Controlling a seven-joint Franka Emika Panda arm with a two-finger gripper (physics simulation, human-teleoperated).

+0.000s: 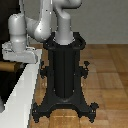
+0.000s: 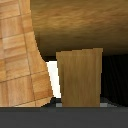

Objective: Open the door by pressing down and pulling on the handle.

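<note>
While the handle (image 2: 79, 77) fills the wrist view, claw (image 1: 20, 54) state stays unclear.

A bare simulated indoor room, shown by the wood-plank floor (image 1: 107, 75) running out toward three o'clock, a plain light grey wall (image 1: 107, 20) at twelve, and a robot arm (image 1: 47, 22) mounted on a black pedestal (image 1: 64, 70) mid-floor.

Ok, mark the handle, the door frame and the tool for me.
handle (image 1: 6, 65), exterior view, on the brass bar's visible length.
door frame (image 1: 22, 90), exterior view, on the white edge strip.
tool (image 1: 20, 52), exterior view, on its grey-white body; fingertips not visible.
</note>
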